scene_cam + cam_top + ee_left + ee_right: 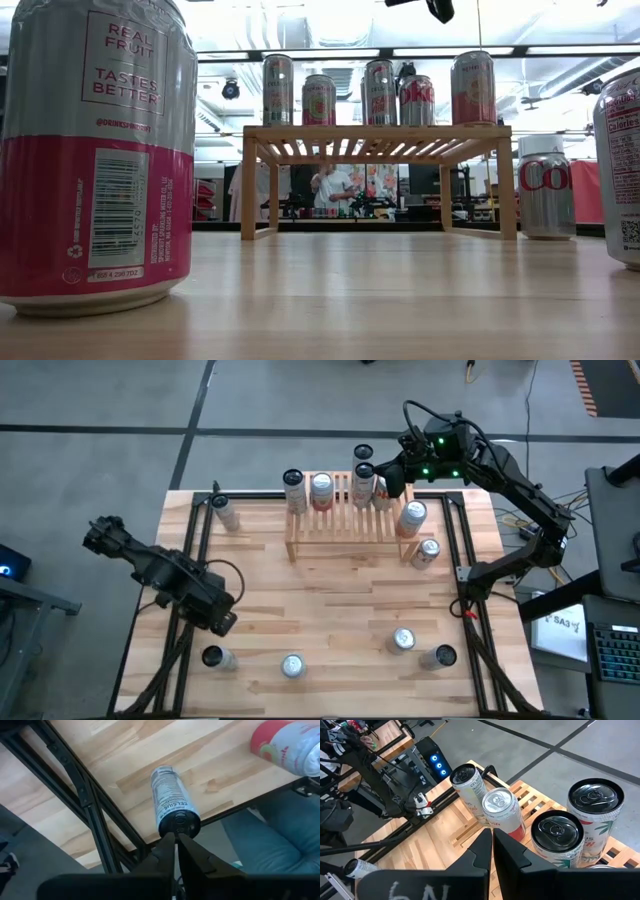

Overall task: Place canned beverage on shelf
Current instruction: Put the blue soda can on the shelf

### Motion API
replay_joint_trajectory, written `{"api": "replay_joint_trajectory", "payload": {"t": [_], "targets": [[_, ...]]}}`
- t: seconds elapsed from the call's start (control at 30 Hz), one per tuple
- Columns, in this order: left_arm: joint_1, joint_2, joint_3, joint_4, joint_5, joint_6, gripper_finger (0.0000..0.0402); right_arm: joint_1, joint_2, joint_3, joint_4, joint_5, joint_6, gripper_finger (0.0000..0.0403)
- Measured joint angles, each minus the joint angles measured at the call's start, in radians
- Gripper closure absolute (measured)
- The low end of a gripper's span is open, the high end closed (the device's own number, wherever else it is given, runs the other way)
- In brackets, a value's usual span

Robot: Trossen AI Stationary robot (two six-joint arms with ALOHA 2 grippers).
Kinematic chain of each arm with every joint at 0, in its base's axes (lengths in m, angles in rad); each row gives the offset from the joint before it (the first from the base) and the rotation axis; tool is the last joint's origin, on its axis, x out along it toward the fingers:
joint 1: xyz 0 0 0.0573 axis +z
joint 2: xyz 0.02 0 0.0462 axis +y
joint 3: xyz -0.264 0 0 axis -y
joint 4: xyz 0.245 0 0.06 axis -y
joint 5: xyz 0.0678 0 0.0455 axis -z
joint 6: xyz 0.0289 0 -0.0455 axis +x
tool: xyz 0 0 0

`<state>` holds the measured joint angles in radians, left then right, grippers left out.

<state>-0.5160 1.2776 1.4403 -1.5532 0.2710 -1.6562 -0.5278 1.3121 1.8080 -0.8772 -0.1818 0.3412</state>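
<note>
I have the right gripper [390,482] above the back right part of the shelf [342,520], its fingers pressed together with nothing between them, and six cans [379,92] already stand on the slats. The left gripper [222,622] waits well in front of the shelf, likewise closed and empty, over a Celsius can [172,805]. For the next can, I judge a straight lift clear of the row best.
</note>
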Motion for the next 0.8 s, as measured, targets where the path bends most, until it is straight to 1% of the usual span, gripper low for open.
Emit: {"api": "replay_joint_trajectory", "payload": {"t": [0.13, 0.23, 0.33, 0.47, 0.53, 0.63, 0.73, 0.8], "targets": [[-0.009, 0.026, 0.0, 0.001, 0.0, 0.022, 0.0363, 0.0, 0.0, 0.0, 0.0, 0.0, -0.001, 0.0394], [-0.009, 0.032, 0.0, 0.001, -0.005, 0.019, 0.0325, 0.0, 0.0, 0.0, 0.0, 0.0, -0.002, 0.0394], [-0.009, 0.04, 0.0, 0.002, -0.008, -0.023, 0.0271, 0.0, 0.0, 0.0, 0.0, 0.0, -0.004, 0.0394], [-0.016, 0.058, 0.0, 0.008, 0.002, -0.081, 0.0184, 0.0, 0.0, 0.0, 0.0, 0.0, -0.011, 0.0394], [-0.036, 0.077, 0.0, 0.016, 0.001, -0.073, 0.0143, 0.0, 0.001, 0.0, 0.0, 0.0, -0.013, 0.0394], [-0.092, 0.111, 0.0, 0.045, -0.023, -0.057, 0.0096, 0.0, 0.005, 0.0, 0.0, 0.0, -0.014, 0.0394], [-0.148, 0.151, 0.001, 0.09, -0.053, -0.061, 0.0065, 0.0, 0.009, 0.0, 0.0, 0.0, -0.017, 0.0394], [-0.178, 0.181, 0.001, 0.095, -0.059, -0.068, 0.0055, 0.0, 0.013, 0.0, 0.0, 0.0, -0.019, 0.0394]]}}
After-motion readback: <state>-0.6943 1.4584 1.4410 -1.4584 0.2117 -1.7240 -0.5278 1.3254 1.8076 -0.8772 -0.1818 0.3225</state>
